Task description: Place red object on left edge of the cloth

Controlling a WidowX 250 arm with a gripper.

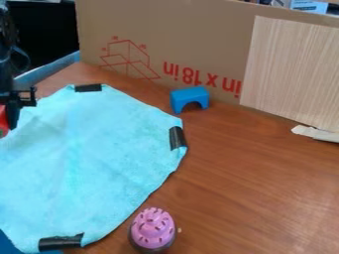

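My black gripper (13,111) hangs at the left edge of the camera view, over the cloth's upper left part. Right beside it, on its left, is the red object (3,121), cut off by the view's edge, with a bit of green at its bottom. Whether the red object rests on the cloth or is held above it, I cannot tell. The light blue cloth (86,158) lies spread on the wooden table, with black tape on its edges.
A blue arch block (189,99) stands beyond the cloth's upper right side. Near the front is a pink, dome-shaped toy (153,229). A cardboard panel (198,30) and a light wood board (291,74) line the back of the brown table (258,183).
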